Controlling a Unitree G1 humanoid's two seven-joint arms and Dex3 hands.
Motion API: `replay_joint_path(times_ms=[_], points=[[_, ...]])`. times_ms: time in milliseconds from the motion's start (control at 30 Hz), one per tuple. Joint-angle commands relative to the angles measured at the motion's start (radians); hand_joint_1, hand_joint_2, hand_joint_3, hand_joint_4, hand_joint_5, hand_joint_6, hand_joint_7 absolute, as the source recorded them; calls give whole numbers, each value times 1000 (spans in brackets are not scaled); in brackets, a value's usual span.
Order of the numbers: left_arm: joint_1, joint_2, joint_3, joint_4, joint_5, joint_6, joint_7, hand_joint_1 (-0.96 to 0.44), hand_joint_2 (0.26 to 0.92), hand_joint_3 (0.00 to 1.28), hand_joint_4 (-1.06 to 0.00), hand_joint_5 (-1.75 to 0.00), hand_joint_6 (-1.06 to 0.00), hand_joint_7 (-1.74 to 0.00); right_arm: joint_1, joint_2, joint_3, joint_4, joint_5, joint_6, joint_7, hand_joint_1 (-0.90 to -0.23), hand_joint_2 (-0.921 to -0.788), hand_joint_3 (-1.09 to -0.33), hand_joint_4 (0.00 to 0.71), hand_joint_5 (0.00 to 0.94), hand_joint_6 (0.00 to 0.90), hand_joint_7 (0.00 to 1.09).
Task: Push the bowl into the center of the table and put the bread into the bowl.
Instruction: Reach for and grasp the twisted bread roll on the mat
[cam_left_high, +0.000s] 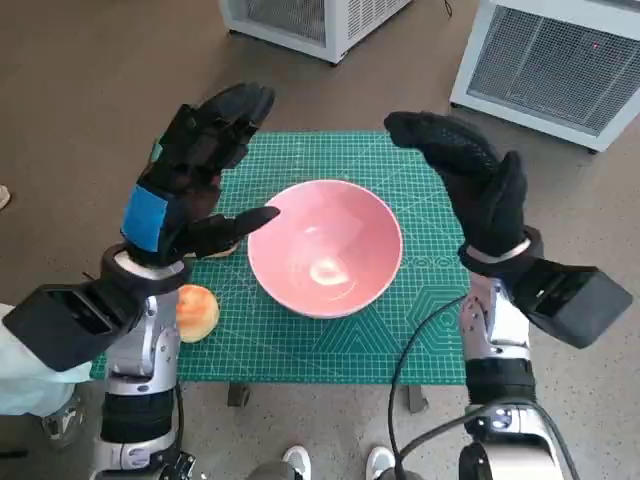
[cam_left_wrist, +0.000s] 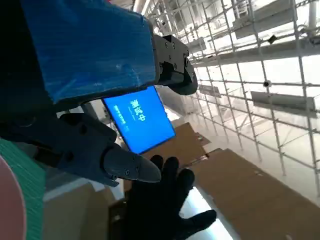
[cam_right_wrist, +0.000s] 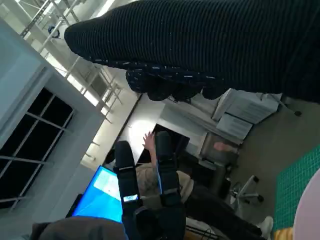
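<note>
Centrally, pink bowl (cam_left_high: 325, 247) seen empty on table (cam_left_high: 420, 330); left robot hand (cam_left_high: 195, 170) and right robot hand (cam_left_high: 465, 175) raised, fingers spread, nothing held.

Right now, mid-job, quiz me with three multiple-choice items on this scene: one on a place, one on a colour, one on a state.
1. Where does the round golden bread roll lie?
A. inside the bowl
B. on the mat's near left part, beside the left forearm
C. on the floor

2. What colour is the wide, shallow bowl?
A. pink
B. white
C. blue

3. What do the left hand and right hand hold?
A. the bowl, between them
B. one bread roll each
C. nothing; fingers spread above the table

Answers: 1 B, the roll sits on the green cutting mat outside the bowl. 2 A, the bowl is pink throughout. 3 C, both hands hover open on either side of the bowl.
</note>
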Motion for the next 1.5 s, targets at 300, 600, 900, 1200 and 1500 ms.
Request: replay_joint_path(times_ms=[300, 600, 900, 1200, 1500], points=[[-10, 388, -14, -150, 363, 529, -82, -92, 797, 6, -147, -2, -277, -96, 24, -1, 1, 9, 6, 9, -12, -720, -921, -742, 195, 0, -1, 661], [-21, 444, -121, -105, 469, 642, -128, 67, 803, 10, -155, -7, -305, -53, 17, 2, -3, 31, 5, -1, -13, -721, -921, -743, 195, 0, -1, 660], [-55, 442, -226, 17, 510, 662, -168, 53, 803, 9, -174, -8, -309, -30, 13, 7, -2, 47, 3, -7, -15, -714, -921, -742, 196, 0, -1, 664], [-134, 409, -327, 198, 553, 638, -170, 38, 802, 7, -178, -4, -318, -20, 11, 8, 0, 53, 5, -7, -11, -714, -921, -740, 197, 1, -1, 665], [-215, 344, -414, 394, 598, 596, -143, 20, 799, 5, -178, -1, -330, -15, 5, 3, -2, 65, 7, -8, -5, -715, -921, -740, 196, 0, -1, 661]])
